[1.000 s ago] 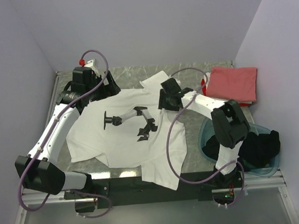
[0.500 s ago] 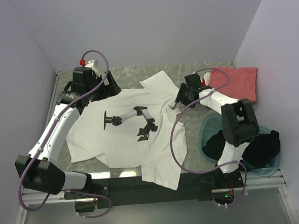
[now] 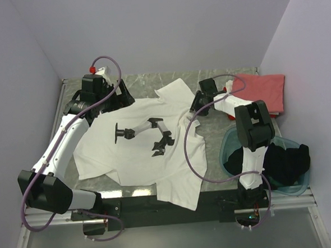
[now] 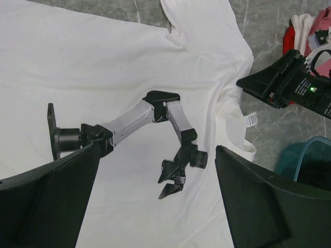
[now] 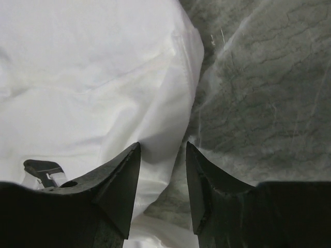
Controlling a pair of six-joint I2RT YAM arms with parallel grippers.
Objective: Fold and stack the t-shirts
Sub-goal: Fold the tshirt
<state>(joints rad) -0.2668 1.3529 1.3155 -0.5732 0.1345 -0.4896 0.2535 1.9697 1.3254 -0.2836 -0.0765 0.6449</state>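
Left gripper (image 4: 158, 150) stands fully open above the white t-shirt (image 3: 139, 153), holding nothing; right gripper (image 5: 163, 147) is partly open, straddling that t-shirt's edge. Its jaws clamp nothing.

My left arm (image 3: 60, 143) reaches forward, left gripper (image 4: 158, 149) spread wide; right arm (image 3: 250, 124) stretches forward, right gripper (image 5: 163, 147) low, jaws half apart.

Top camera looked down on whole bench (image 3: 146, 81). Left wrist hung high over white t-shirt (image 4: 103, 62); right wrist sat close at its edge. All shared it.
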